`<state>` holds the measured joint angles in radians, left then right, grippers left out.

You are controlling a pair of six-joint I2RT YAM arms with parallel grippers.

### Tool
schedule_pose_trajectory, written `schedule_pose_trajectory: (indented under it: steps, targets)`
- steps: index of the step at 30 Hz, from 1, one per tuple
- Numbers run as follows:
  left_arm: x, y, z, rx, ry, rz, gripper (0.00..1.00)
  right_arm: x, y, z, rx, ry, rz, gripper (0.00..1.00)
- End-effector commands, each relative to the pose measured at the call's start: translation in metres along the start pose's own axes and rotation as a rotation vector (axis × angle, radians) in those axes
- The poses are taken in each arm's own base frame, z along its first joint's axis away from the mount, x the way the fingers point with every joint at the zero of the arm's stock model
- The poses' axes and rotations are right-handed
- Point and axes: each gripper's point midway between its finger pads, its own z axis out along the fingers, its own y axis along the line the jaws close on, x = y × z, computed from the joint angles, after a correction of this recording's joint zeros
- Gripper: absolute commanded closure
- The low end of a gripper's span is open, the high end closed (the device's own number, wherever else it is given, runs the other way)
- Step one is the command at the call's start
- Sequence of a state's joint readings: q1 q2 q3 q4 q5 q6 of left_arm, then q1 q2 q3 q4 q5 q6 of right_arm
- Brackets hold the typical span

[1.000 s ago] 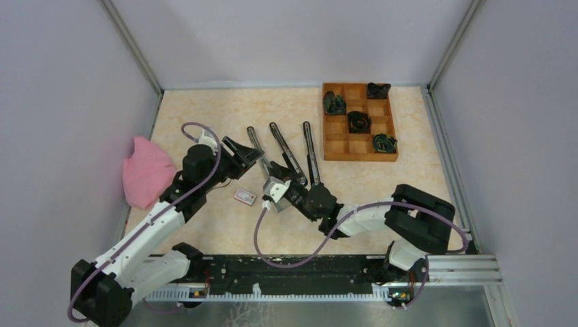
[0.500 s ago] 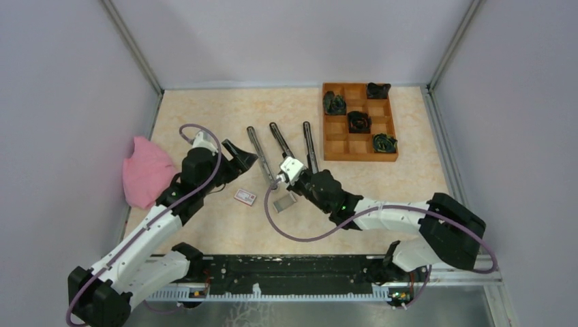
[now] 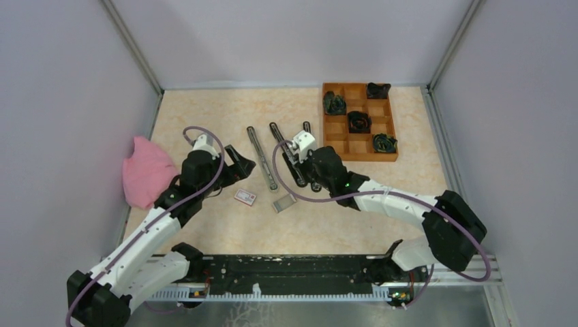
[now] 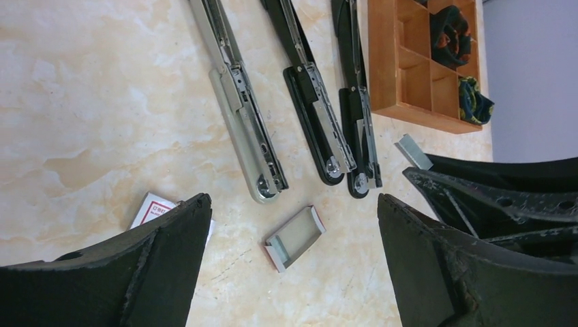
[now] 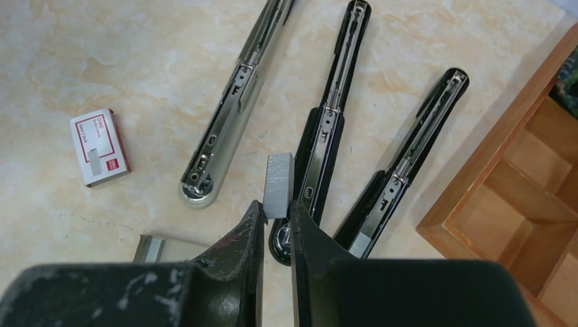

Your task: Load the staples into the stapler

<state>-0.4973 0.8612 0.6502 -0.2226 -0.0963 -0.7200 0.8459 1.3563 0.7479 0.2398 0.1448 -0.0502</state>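
staples [image 5: 278,178]: flat silvery-grey ribbed strip | right pincer [image 5: 276,210]: clamped on it | left pincer [image 4: 293,202]: spread wide

Three staplers lie side by side mid-table, a silver stapler [image 3: 262,158] and two black staplers [image 4: 317,102], with bare tabletop between them, widest beside the silver one, so fingers could fit there. The right gripper [image 5: 276,204] hangs over the black pair and blocks them from above. A wooden tray [image 3: 358,157] crowds the right side and a pink cloth [image 3: 146,174] the left edge. The staple box [image 3: 245,197] and its grey inner tray [image 3: 284,202] clutter the near side. Nearer than those, the table [image 3: 232,231] is bare.
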Motion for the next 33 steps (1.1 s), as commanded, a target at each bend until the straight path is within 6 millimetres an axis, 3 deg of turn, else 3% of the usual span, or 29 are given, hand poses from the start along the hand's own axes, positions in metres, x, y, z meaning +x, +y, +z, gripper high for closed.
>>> schedule_pose_trajectory:
  steps: [1,19,33]
  targets:
    - [0.006,0.011,-0.001,-0.021,0.017,0.054,0.04,-0.010,-0.003,0.006,-0.022,0.033,0.101,1.00]
    - [0.025,0.020,0.013,-0.013,0.094,0.062,0.01,0.030,-0.021,0.037,0.074,0.258,0.247,1.00]
    - [0.033,0.022,0.016,-0.002,0.126,0.056,0.01,0.042,-0.026,0.047,0.122,0.303,0.282,1.00]
